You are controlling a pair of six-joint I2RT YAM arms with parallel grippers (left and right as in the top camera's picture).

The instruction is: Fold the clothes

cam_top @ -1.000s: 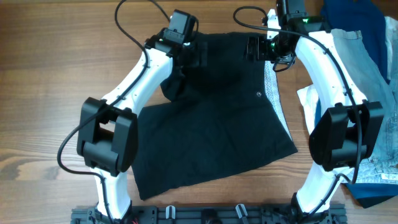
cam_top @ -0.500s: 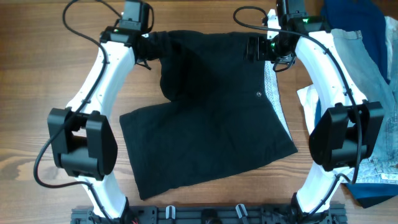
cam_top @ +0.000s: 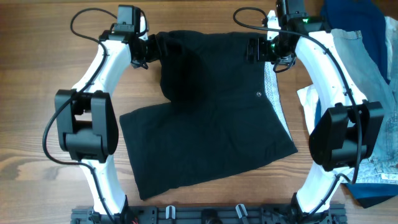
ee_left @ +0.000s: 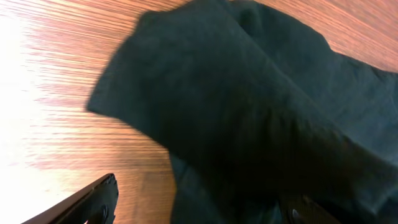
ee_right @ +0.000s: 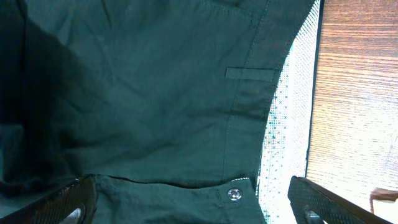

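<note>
Spread across the middle of a brown wood-grain table: black soft-fabric shorts. Crowded on the right by a pale blue denim garment and, beyond it at the far right corner, a dark blue garment. Both apart from the shorts, with the right arm's white links standing between. Just beside that arm, a scrap of white cloth, kind impossible to tell.

Laid with the waist toward the right and both wide legs toward the left. Long axis across the table, dipping a little nearer at the left end. Along the waist edge, a strip of white dotted pocket lining, and just inside it a small round waist button; any mark on the button too small to read. Close to the waistband, a narrow belt loop. Flat in the near leg, bunched and folded over in the far leg.

Hanging at the far leg's outer corner, the left gripper: fingers spread wide, dark fabric lying between them, contact impossible to tell. Hovering over the waistband at the shorts' far right corner, the right gripper: jaws wide apart, pinching nothing.
</note>
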